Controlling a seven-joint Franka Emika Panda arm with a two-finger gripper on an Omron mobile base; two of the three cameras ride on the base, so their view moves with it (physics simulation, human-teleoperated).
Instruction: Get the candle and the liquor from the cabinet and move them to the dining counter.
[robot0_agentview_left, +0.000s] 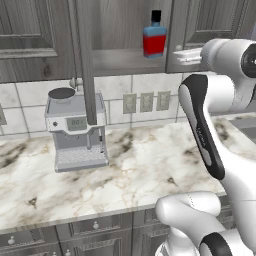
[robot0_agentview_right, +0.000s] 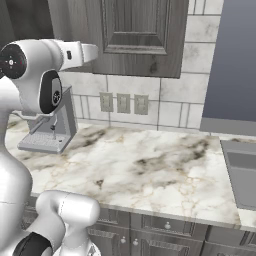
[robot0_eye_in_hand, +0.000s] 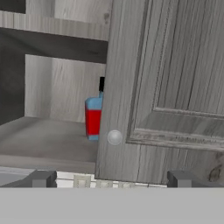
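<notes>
Grey cabinet (robot0_eye_in_hand: 175, 87) door half-hiding liquor (robot0_agentview_left: 154, 36) on shelf, gripper (robot0_eye_in_hand: 111, 179) wide open, empty, coffee machine (robot0_agentview_left: 76, 131) below

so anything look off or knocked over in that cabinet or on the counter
Nothing stands out. The liquor stands upright on the cabinet shelf, one door swung open, and the coffee machine sits square on the worktop.

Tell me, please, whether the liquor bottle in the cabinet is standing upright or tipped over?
Upright. The liquor stands on its blue base on the cabinet shelf, black cap pointing straight up.
</notes>
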